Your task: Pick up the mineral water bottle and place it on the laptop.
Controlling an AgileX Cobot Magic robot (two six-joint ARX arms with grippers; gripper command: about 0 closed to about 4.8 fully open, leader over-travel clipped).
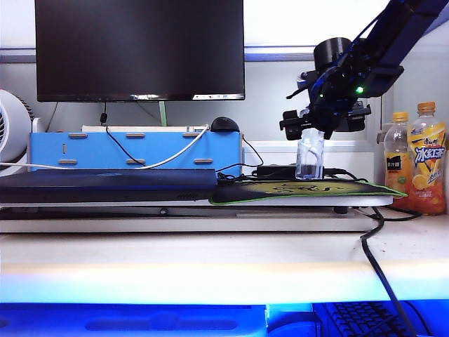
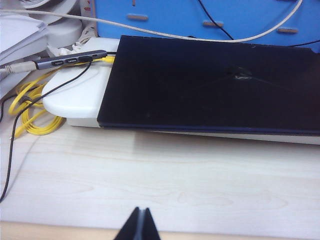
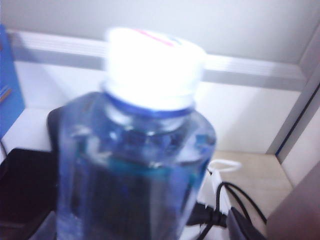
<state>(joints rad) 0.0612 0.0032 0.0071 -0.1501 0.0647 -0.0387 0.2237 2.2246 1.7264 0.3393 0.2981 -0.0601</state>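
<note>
The mineral water bottle, clear with a bluish tint and a white cap, stands upright on the black-and-green mouse pad. My right gripper is level with its upper part, pointing nearly horizontally. In the right wrist view the bottle fills the frame, blurred, and sits between the open fingers of the right gripper, with a gap on at least one side. The closed dark laptop lies flat to the left of the pad. My left gripper is shut and empty above bare table, short of the laptop.
Two orange-capped drink bottles stand at the right edge. Behind are a black monitor, a blue organiser and a mouse. Cables trail off the white stand. A yellow cable and a hub lie left of the laptop.
</note>
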